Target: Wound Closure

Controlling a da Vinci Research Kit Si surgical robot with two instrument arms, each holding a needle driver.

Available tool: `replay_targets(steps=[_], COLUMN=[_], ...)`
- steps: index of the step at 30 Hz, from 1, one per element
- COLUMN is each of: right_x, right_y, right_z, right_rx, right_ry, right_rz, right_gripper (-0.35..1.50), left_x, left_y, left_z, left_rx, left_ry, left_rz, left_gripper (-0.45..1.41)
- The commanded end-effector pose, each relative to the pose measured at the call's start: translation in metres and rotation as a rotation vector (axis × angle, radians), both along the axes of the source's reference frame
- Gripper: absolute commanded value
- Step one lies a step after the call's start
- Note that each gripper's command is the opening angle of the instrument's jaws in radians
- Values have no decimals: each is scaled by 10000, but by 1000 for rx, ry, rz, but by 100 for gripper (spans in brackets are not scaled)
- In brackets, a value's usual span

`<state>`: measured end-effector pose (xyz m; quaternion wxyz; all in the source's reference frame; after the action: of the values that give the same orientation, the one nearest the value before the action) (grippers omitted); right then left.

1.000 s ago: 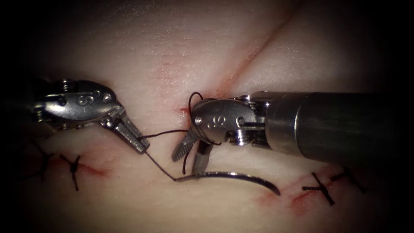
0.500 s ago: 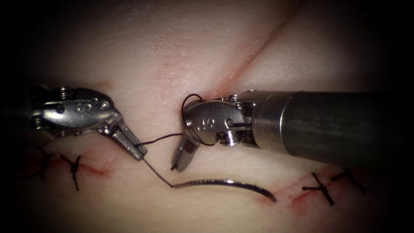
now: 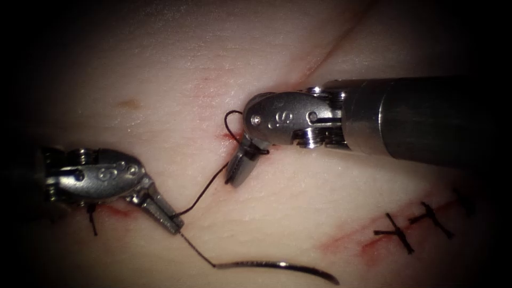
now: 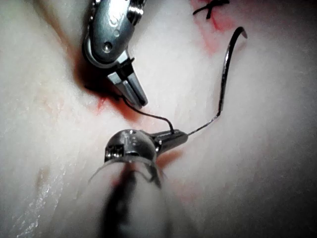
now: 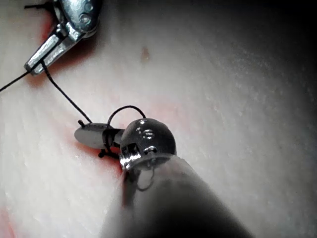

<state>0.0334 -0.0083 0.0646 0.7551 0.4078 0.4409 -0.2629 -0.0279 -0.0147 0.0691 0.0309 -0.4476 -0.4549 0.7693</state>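
Observation:
My left tool (image 3: 173, 226) sits low on the left, jaws shut on the black thread (image 3: 205, 189) just behind the needle's tail. The curved needle (image 3: 277, 265) lies flat on the tissue, free of both tools and not in the tissue. The thread runs up to my right tool (image 3: 240, 168), whose jaws are shut on it beside a red stitch point (image 3: 228, 137). A loop of thread (image 3: 229, 120) curls around that tool's wrist. In the left wrist view, the left jaws (image 4: 173, 139) hold the thread and the needle (image 4: 225, 74) trails beyond. The right wrist view has the right jaws (image 5: 88, 135) wrapped by thread.
Finished knotted stitches (image 3: 397, 233) cross a red line at the lower right, and another stitch (image 3: 92, 221) sits beside the left tool. A skin crease (image 3: 320, 58) runs up and right from the stitch point. The right shaft (image 3: 426, 120) covers part of the tissue's right half.
The right jaws went from open to shut, and that tool rose up and right. The left tool moved down, dragging the thread and needle lower; the thread is now straighter.

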Motion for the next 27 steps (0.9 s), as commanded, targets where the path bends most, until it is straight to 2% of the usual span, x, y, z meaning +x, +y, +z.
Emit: replay_targets(steps=[1, 8, 18, 23, 27], right_x=[6, -4, -20, -21, -21], right_y=[2, 26, 62, 66, 67], right_z=[10, 26, 40, 42, 43], right_rx=[-4, 35, 29, 31, 31], right_ry=[-8, -13, -46, -48, -49], right_rz=[16, 96, 191, 202, 204], right_gripper=[-35, -35, -35, -35, -35], left_x=[-6, -19, -40, -46, -48], left_y=[-8, -35, -78, -105, -114], left_z=[5, -15, -62, -93, -102], left_rx=[-1, -14, -19, -18, -22], left_ry=[3, 9, 9, 8, 8], left_rz=[-1, -6, -2, 6, 9], left_gripper=[-45, -45, -45, -45, -45])
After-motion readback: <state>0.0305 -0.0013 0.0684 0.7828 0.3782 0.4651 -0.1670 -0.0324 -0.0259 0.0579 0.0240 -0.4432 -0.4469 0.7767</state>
